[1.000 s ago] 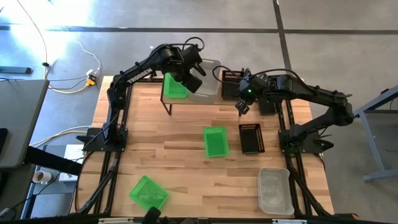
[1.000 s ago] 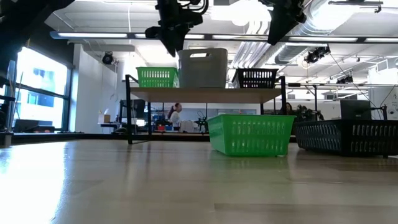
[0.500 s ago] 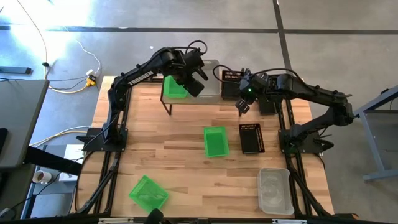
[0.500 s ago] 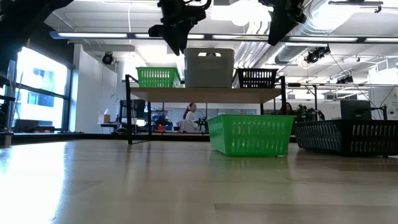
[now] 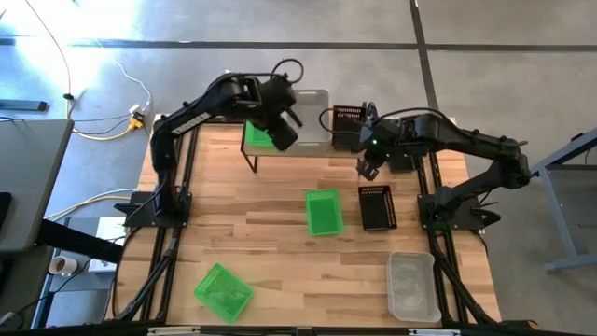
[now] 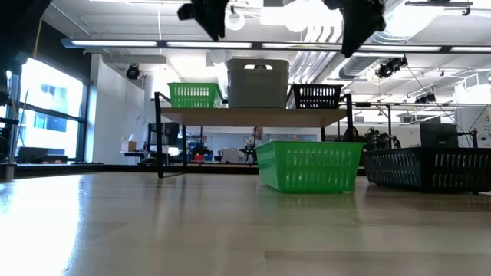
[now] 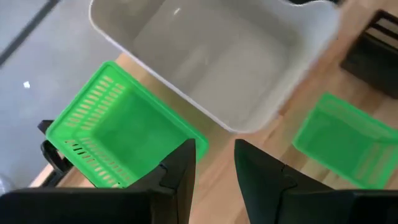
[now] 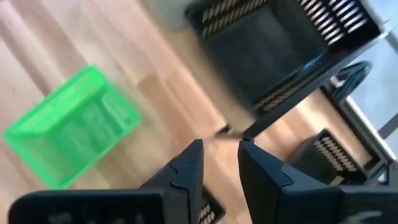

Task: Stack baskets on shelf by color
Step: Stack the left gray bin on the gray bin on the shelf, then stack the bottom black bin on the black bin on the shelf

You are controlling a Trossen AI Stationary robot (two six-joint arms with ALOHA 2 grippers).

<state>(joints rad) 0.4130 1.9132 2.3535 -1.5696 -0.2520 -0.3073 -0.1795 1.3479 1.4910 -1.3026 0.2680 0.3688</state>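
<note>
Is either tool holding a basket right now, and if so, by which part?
Nothing is held. The left tool hangs empty above the shelf, over the green basket and the whitish basket. The right tool is empty too.

Green (image 6: 195, 95), whitish (image 6: 257, 83), black baskets (image 6: 316, 96) side by side on shelf (image 6: 253, 116)

No readable text, label, brand, number or sign anywhere; pale lettering along the left arm (image 5: 191, 114), just beside the shelf (image 5: 280, 149), too small to make out.
</note>
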